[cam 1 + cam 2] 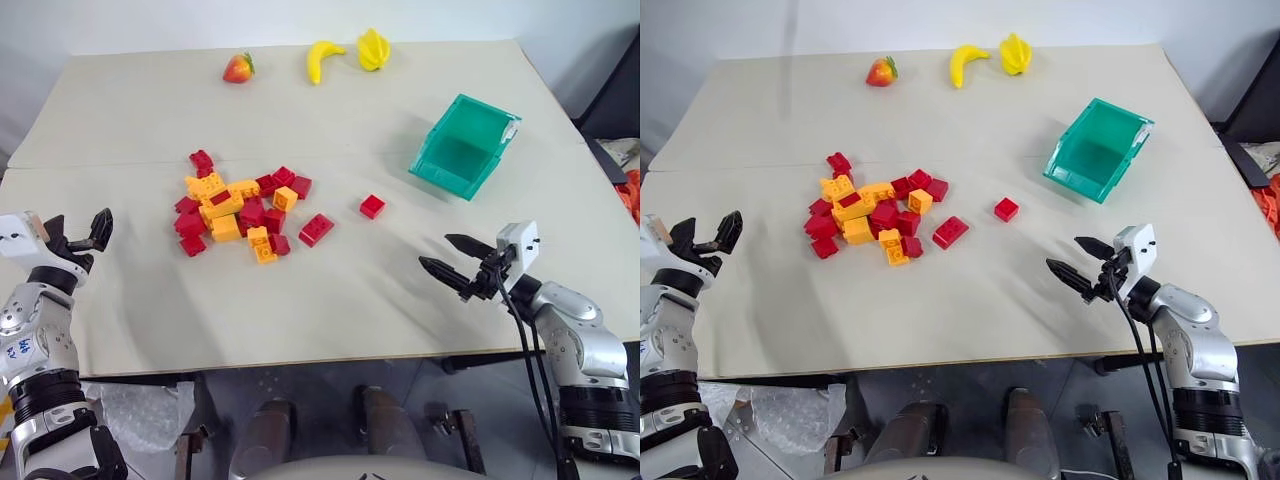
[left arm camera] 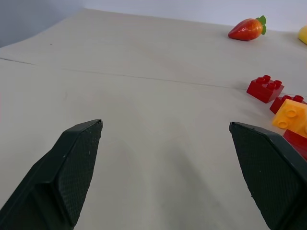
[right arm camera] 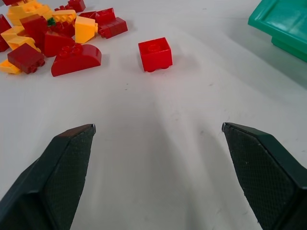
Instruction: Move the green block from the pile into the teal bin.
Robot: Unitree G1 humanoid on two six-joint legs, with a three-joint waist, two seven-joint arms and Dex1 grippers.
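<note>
Peeking from the pile (image 3: 48, 33) — mostly buried — the green block (image 3: 51, 21); both grippers — left (image 1: 82, 232), right (image 1: 452, 257) — gape wide, empty.

Pile (image 1: 238, 213) sits left-centre on counter (image 1: 330, 300); one lone brick (image 1: 372, 206) just right of it. Bin (image 1: 463, 146) further right, toward back. Strawberry (image 1: 238, 68), banana (image 1: 322, 58) & another fruit (image 1: 373, 48) along far edge.

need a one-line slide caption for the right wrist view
Open right gripper hovers over the table, facing a lone red brick, the pile beyond it and the teal bin to one side.
</note>
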